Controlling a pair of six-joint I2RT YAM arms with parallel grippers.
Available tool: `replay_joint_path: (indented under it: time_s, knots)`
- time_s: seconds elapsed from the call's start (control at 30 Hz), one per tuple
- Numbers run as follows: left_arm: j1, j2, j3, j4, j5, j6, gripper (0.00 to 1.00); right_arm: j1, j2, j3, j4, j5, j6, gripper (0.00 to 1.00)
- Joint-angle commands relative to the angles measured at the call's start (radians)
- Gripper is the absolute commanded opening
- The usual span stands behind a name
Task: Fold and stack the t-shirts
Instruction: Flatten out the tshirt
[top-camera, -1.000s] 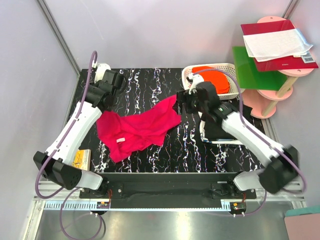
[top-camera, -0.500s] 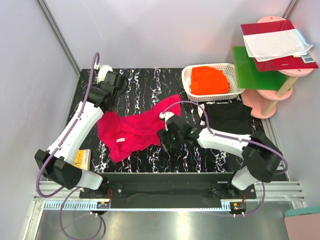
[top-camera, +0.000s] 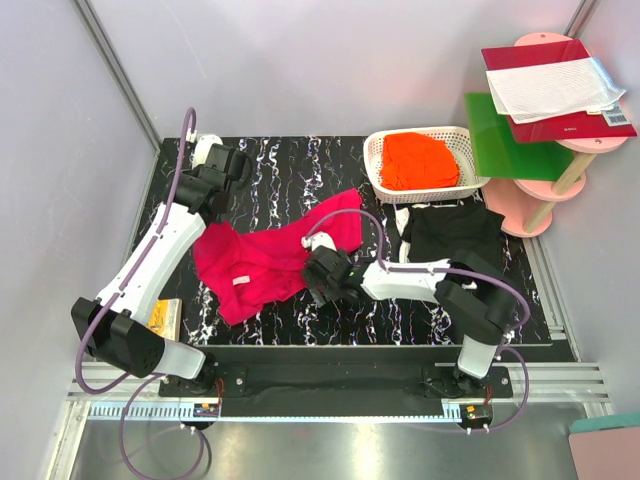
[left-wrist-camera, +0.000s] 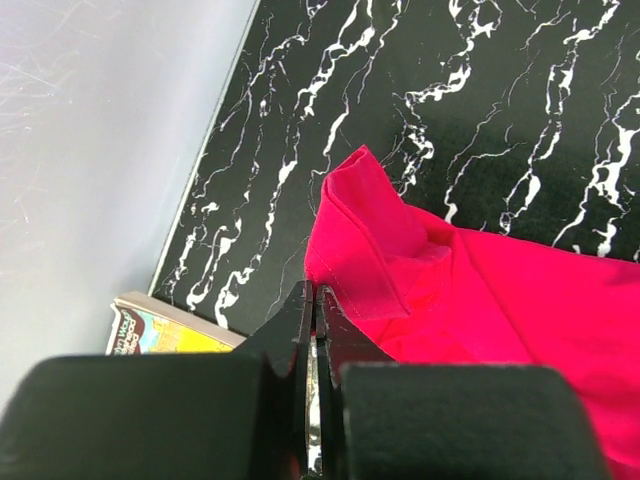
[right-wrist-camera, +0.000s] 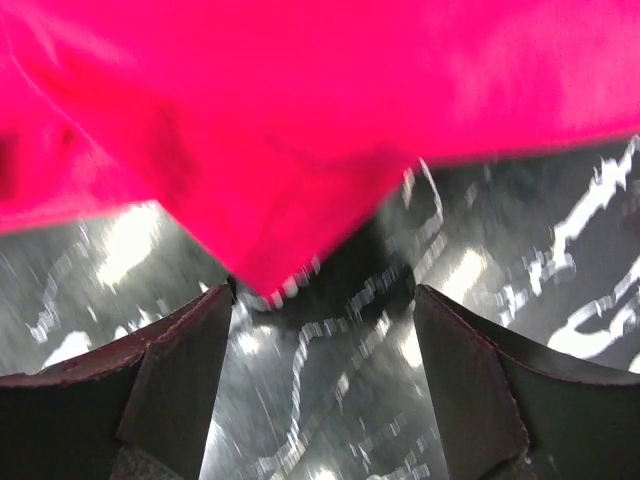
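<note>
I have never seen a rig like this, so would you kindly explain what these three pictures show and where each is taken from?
These are two robot arms bolted at the near edge of a black marbled table. The wide picture comes from a fixed camera above and behind them; the other two come from cameras on each wrist, looking along that arm's two-finger tool. A pink t-shirt lies crumpled in the middle, a black t-shirt lies to its right, and a white basket holds an orange garment. The left tool is shut and holds nothing, well above the pink t-shirt. The right tool is open at the shirt's near edge, holding nothing.
</note>
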Motion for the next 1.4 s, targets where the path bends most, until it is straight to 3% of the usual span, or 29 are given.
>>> replay_joint_path:
  time_s: [0.0, 0.27, 0.33, 0.37, 0.4, 0.43, 0.47, 0.8, 1.03, 1.13, 1.37]
  knots:
    - [0.01, -0.01, -0.01, 0.048, 0.027, 0.014, 0.0, 0.022, 0.069, 0.081, 0.08, 0.083, -0.004, 0.81]
    - [0.028, -0.001, -0.013, 0.049, 0.041, 0.02, 0.0, 0.037, 0.23, 0.221, 0.04, 0.043, -0.018, 0.81]
    - [0.034, 0.002, -0.013, 0.049, 0.042, 0.02, 0.0, 0.037, 0.266, 0.268, -0.021, 0.049, -0.024, 0.4]
    - [0.036, 0.002, -0.012, 0.049, 0.044, 0.02, 0.0, 0.037, 0.273, 0.279, -0.041, 0.057, -0.022, 0.26]
    - [0.037, 0.002, -0.012, 0.049, 0.044, 0.02, 0.0, 0.037, 0.275, 0.285, -0.067, 0.063, -0.021, 0.19]
    - [0.039, 0.002, -0.012, 0.048, 0.044, 0.019, 0.0, 0.039, 0.267, 0.296, -0.081, 0.089, -0.022, 0.05]
    - [0.039, 0.0, -0.01, 0.048, 0.044, 0.019, 0.0, 0.037, 0.258, 0.297, -0.105, 0.106, -0.019, 0.0]
    - [0.042, -0.023, 0.108, -0.007, 0.018, 0.031, 0.0, 0.036, -0.01, 0.382, -0.253, 0.432, -0.106, 0.0]
    - [0.045, -0.03, 0.431, -0.127, -0.064, 0.054, 0.0, -0.01, -0.203, 0.524, -0.259, 0.61, -0.245, 0.0]
    - [0.045, -0.076, 0.499, -0.145, -0.108, 0.045, 0.0, -0.024, -0.305, 0.569, -0.255, 0.653, -0.292, 0.0]
    - [0.043, -0.37, 0.366, -0.135, -0.113, 0.005, 0.0, -0.025, -0.62, 0.437, -0.19, 0.608, -0.347, 0.0]
